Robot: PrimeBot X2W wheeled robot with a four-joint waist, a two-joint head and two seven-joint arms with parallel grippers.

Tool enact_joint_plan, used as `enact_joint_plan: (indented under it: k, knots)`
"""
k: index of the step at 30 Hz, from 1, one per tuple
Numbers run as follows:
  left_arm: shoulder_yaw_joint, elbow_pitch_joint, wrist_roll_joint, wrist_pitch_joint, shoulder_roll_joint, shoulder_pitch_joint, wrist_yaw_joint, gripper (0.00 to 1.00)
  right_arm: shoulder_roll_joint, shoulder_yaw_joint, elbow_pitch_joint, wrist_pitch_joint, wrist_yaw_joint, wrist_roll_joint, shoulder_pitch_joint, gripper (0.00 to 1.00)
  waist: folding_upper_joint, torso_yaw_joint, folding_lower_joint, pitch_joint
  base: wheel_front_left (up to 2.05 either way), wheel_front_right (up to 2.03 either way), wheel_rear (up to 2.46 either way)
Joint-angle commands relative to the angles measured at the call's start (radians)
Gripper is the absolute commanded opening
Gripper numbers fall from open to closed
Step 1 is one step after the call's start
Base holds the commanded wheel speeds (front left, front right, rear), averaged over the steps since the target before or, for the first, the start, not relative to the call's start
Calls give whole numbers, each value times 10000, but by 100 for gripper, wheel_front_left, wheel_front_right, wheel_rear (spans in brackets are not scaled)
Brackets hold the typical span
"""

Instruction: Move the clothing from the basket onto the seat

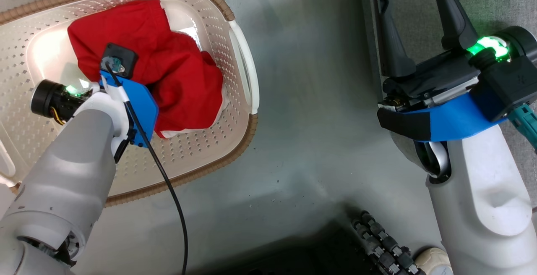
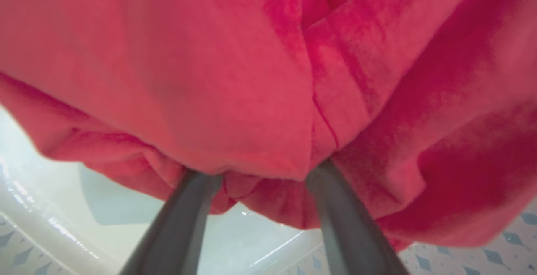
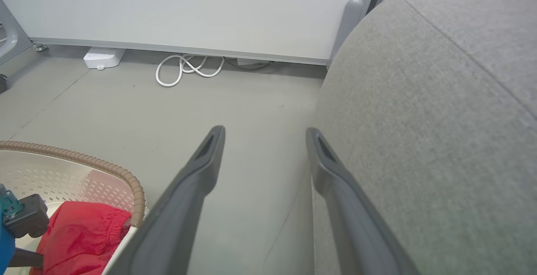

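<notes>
Stands with the left gripper (image 2: pixel 260 174) spread wide, fingertips sunk into the red clothing (image 1: pixel 180 77) heaped in the laundry basket (image 1: pixel 235 149). Holds the right gripper (image 3: pixel 264 134) wide and empty beside the seat (image 3: pixel 419 140). Risks pinching only a thin fold and losing the cloth mid-lift.

Bright, even room light. In the head view, glare bleaches the bottom of the basket (image 1: pixel 42 52), green lamps glow at both wrists, and a dark shadow pools low on the floor (image 1: pixel 268 208). The left wrist view is soft: the clothing (image 2: pixel 235 77) smears, out of focus. The right wrist view is sharp far off; the right claw (image 3: pixel 264 131) near the lens looks soft.
</notes>
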Motion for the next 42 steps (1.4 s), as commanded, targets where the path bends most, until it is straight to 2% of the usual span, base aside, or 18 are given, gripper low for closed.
enact_joint_plan:
  k: [1, 10, 19, 36, 42]
  knots:
    - [-72, 31, 68, 47, -5, -173, 55, 0, -44, -141, 0, -27, -2, 18, -160, 100, 0, 10, 0, -18, 0, 0, 0]
    - [-164, 68, -43, -32, -189, -86, -8, 0, -38, -178, 66, -29, -2, -60, -192, 100, 0, 176, 0, -303, 0, 0, 0]
    - [-314, -61, -228, -568, -669, 279, -90, 0, -125, -384, 215, -30, -1, -134, 111, 100, 0, 601, 0, -1124, 0, 0, 0]
    - [-1354, -1477, -957, -2376, -1139, 1587, -82, 0, -606, -728, 873, -30, -1, -67, 1154, 100, 0, 1728, 0, -3943, 0, 0, 0]
    - [-1402, -1922, -1240, -2849, -1192, 1909, -83, 0, -720, -802, 1153, -30, -1, -59, 1704, 100, 0, 2081, 0, -5020, 0, 0, 0]
